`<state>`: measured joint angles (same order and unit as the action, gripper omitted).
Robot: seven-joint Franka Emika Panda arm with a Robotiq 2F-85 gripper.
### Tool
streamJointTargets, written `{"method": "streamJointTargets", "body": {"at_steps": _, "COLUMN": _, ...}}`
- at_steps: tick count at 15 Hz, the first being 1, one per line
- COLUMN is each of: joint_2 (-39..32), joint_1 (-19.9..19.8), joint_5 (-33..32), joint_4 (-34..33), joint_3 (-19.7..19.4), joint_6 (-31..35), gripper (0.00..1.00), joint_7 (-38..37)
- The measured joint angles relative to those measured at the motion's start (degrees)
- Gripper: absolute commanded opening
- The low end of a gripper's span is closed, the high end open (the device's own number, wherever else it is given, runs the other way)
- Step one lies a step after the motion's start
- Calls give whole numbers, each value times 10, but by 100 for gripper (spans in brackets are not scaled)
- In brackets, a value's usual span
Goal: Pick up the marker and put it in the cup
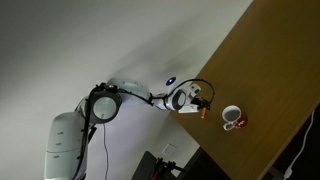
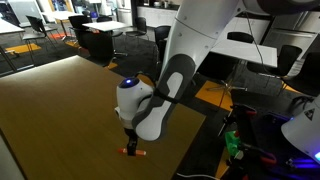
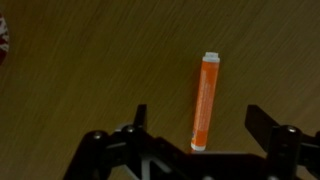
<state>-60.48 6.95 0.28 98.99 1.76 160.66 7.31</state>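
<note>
In an exterior view we are seeing the arm (image 1: 120, 100) reaching in from the left toward the near edge of the brown worktop (image 1: 265, 60). Its gripper (image 1: 202, 102) is hanging just above the marker (image 1: 200, 114). To the right of the marker the cup (image 1: 232, 118) is standing upright on the worktop, near the marker but apart from it, with its dark inside showing.

From the other side, in an exterior view, we are looking at the gripper (image 2: 130, 138) pointing straight down at the worktop (image 2: 60, 100). The marker (image 2: 133, 152) is lying flat right beneath it.

In the wrist view a white and red sliver (image 3: 3, 42) is peeking in at the far left edge; too little of it is showing for us to name it. Moving right, one of the fingers (image 3: 140, 116) is standing to the left of the marker (image 3: 205, 100), which is lying on the worktop (image 3: 100, 60) with its white tip pointing away from the camera. The other finger is standing well to the marker's right. The gripper (image 3: 200, 120) is spread wide and gripping nothing. The marker is lying between its fingers, nearer the middle than either side, and neither finger is touching it.
</note>
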Motion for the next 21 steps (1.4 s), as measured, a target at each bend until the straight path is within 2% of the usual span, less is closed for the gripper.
{"method": "streamJointTargets", "body": {"at_steps": 4, "joint_2": -23, "joint_1": 14, "joint_5": -2, "joint_4": -35, "joint_3": -10, "joint_6": -7, "gripper": 99, "joint_7": -11}}
{"method": "streamJointTargets", "body": {"at_steps": 6, "joint_2": -31, "joint_1": 19, "joint_5": -2, "joint_4": -50, "joint_3": -12, "joint_6": -15, "gripper": 74, "joint_7": -11}}
{"method": "streamJointTargets", "body": {"at_steps": 7, "joint_2": -35, "joint_1": 21, "joint_5": -2, "joint_4": -56, "joint_3": -13, "joint_6": -19, "gripper": 73, "joint_7": -11}}
{"method": "streamJointTargets", "body": {"at_steps": 12, "joint_2": -48, "joint_1": 25, "joint_5": -2, "joint_4": -77, "joint_3": -14, "joint_6": -26, "gripper": 33, "joint_7": -11}}
{"method": "streamJointTargets", "body": {"at_steps": 17, "joint_2": -57, "joint_1": 26, "joint_5": -2, "joint_4": -86, "joint_3": -14, "joint_6": -28, "gripper": 0, "joint_7": -11}}
{"method": "streamJointTargets", "body": {"at_steps": 19, "joint_2": -58, "joint_1": 26, "joint_5": -2, "joint_4": -89, "joint_3": -14, "joint_6": -31, "gripper": 5, "joint_7": -11}}
{"method": "streamJointTargets", "body": {"at_steps": 21, "joint_2": -59, "joint_1": 26, "joint_5": -2, "joint_4": -93, "joint_3": -14, "joint_6": -38, "gripper": 5, "joint_7": -11}}
